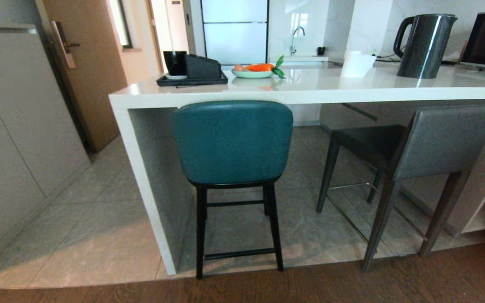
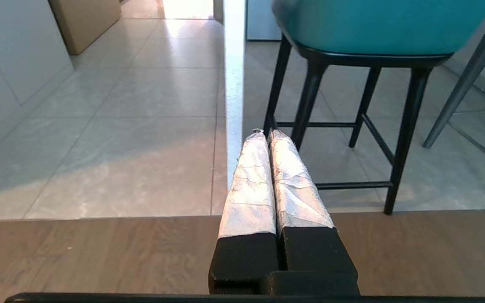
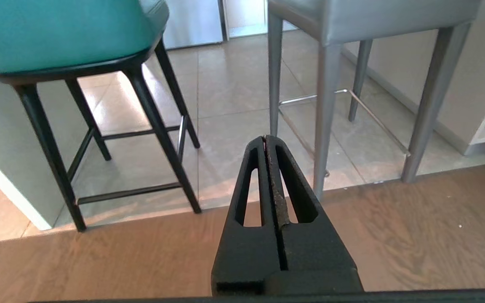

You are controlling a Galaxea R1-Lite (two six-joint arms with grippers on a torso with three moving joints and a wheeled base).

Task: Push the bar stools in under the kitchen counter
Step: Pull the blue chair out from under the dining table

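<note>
The kitchen worktop [image 1: 310, 90] spans the view. The teal stool [image 1: 232, 143] stands at its near edge, back outside; the grey stool [image 1: 411, 155] is angled, half out. Neither looks pushed in. Left claw [image 2: 266, 134] and right claw [image 3: 265, 139] hang closed, empty, touching nothing.

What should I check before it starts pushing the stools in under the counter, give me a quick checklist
1. Teal stool upright, back facing the robot: ok.
2. Grey stool squared to the kitchen counter: not ok, it stands angled.
3. Space under the counter behind both stools: ok, only bare tile shows.
4. Left gripper holding nothing, jaws shut: ok.
5. Right gripper holding nothing, jaws shut: ok.
6. Either gripper touching a stool: not ok, both hang low over the wood floor, short of the legs.
</note>
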